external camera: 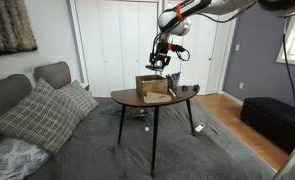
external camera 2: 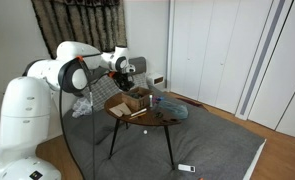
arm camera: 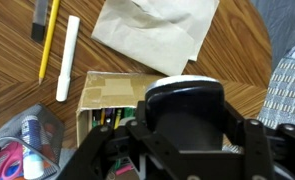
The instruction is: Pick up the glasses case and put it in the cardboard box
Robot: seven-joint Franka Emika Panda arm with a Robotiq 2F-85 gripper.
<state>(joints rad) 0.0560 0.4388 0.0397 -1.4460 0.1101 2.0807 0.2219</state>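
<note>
In the wrist view my gripper (arm camera: pixel 185 150) is shut on the glasses case (arm camera: pixel 185 100), a dark rounded oblong case held between the fingers. Right beneath it is the brown cardboard box (arm camera: pixel 107 92), open at the top with some coloured items inside. In both exterior views the gripper (external camera: pixel 160 68) (external camera 2: pixel 127 80) hangs just above the box (external camera: pixel 153 87) (external camera 2: pixel 122 102), which stands on the round wooden table (external camera: pixel 132 99). The case is too small to make out in the exterior views.
On the table in front of the box lie a white marker (arm camera: pixel 67 57), a yellow pencil (arm camera: pixel 49 40) and a sheet of brown paper (arm camera: pixel 152 30). A metal mesh pen holder (arm camera: pixel 22 145) sits beside the box. A grey sofa with cushions (external camera: pixel 47 112) stands next to the table.
</note>
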